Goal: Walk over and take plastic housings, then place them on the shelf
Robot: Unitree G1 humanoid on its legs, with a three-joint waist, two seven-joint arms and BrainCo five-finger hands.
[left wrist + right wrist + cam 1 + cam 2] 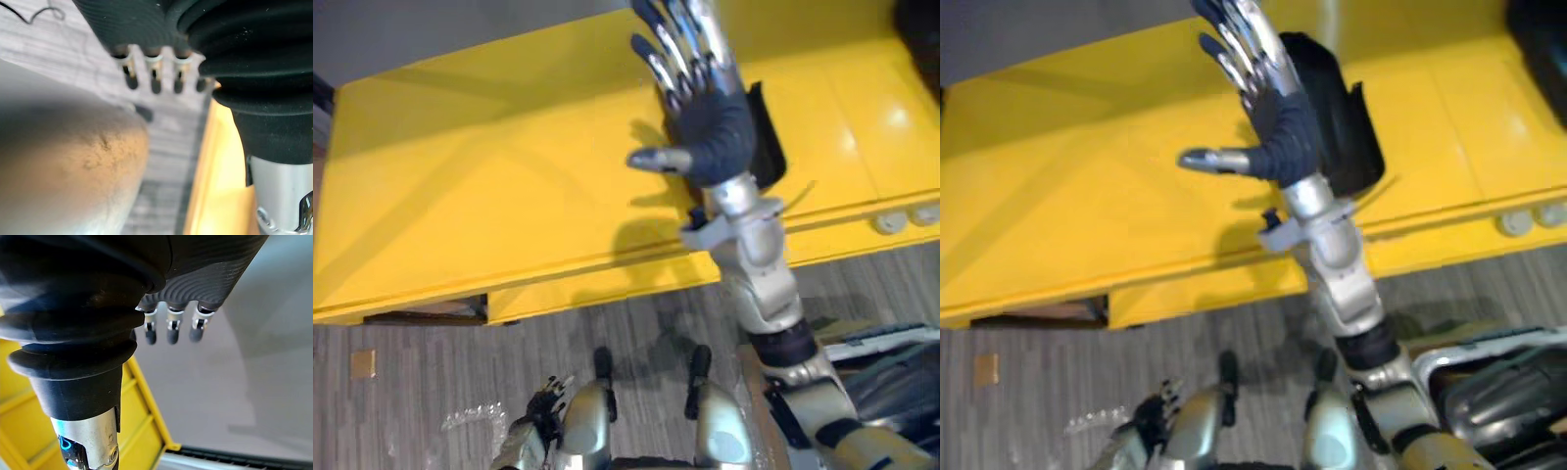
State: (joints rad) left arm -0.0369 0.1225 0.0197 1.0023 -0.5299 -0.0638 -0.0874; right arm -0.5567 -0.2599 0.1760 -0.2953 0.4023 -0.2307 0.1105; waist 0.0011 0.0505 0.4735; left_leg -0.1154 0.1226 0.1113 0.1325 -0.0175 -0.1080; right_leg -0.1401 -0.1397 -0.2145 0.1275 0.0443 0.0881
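- Right eye view: black plastic housing (1344, 113) sits on the yellow counter (1087, 176), just behind the right hand (1278, 132), which is spread wide and empty.
- Left hand (540, 403) hangs low, relaxed, holding nothing.
- Housing looks light, stiff, probably kinda slick; I'd pinch across its side walls.
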